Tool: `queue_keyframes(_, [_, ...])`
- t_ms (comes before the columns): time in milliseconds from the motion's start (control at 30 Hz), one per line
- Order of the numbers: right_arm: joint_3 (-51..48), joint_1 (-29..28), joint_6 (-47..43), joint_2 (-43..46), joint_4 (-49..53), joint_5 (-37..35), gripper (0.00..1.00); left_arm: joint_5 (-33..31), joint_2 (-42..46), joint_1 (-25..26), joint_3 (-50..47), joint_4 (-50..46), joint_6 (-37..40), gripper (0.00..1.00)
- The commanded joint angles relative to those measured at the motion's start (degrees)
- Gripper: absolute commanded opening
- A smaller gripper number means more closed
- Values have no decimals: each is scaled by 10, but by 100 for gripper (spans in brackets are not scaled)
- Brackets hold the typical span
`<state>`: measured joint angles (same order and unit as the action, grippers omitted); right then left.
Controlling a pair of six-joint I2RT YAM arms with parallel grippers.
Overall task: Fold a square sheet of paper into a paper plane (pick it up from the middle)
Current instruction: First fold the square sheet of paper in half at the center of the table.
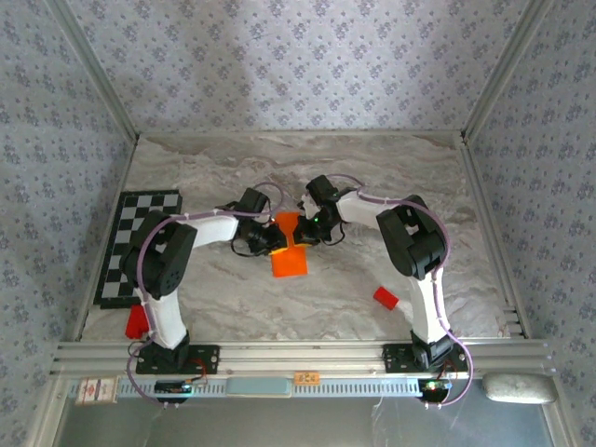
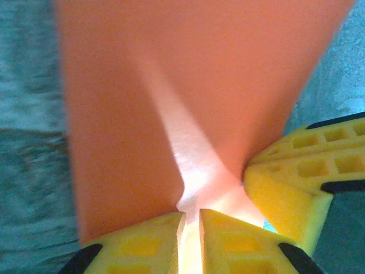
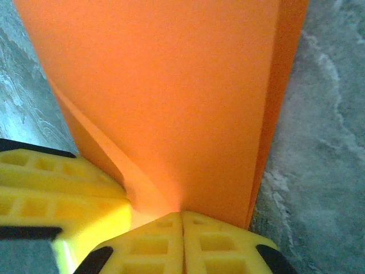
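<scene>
Only the right fingers (image 3: 219, 245) are clamped on the orange sheet of paper (image 1: 290, 262). Lift gently, no tearing.

the square sheet of paper (image 2: 171, 103) runs off the top edge in both wrist views; the left arm hides part of a red block (image 1: 136, 323).

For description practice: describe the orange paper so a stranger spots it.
On the grey marbled table, look centre. The bright orange sheet of paper is pinched by the right gripper; unlike the small red blocks, it is thin and creased.
</scene>
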<state>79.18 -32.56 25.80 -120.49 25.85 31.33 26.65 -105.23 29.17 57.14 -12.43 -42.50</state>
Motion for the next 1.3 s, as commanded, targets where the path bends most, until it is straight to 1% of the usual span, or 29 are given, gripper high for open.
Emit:
queue_keyframes(0, [-33, 3, -18, -71, 82, -153, 9, -44, 18, -29, -47, -32, 9, 16])
queue_keyframes(167, [-33, 4, -23, -70, 83, -158, 9, -38, 68, -37, -50, -51, 34, 16])
queue_keyframes(300, [-32, 4, -24, -70, 83, -157, 9, 3, 93, -34, -31, -15, 30, 17])
queue_keyframes(367, [-32, 3, -24, -71, 83, -156, 9, 17, 81, -29, -15, 3, 20, 17])
queue_keyframes(533, [-31, 3, -21, -74, 83, -154, 9, 35, 0, -22, 43, 11, 9, 17])
queue_keyframes(700, [-32, 2, -20, -71, 83, -157, 9, 39, -39, -22, 60, 17, 13, 17])
queue_keyframes(833, [-33, 3, -23, -70, 83, -160, 9, 26, -45, -30, 44, 17, 23, 17])
queue_keyframes(867, [-33, 2, -24, -70, 97, -160, 9, 19, -43, -36, 34, 20, 26, 16])
queue_keyframes(1033, [-35, 4, -28, -71, 101, -164, 9, 7, -28, -80, -26, 42, 37, 16])
queue_keyframes(1167, [-37, 5, -29, -70, 102, -166, 9, 12, -6, -109, -48, 35, 47, 16])
queue_keyframes(1267, [-38, 5, -30, -69, 102, -166, 9, 25, 22, -109, -40, 30, 48, 16])
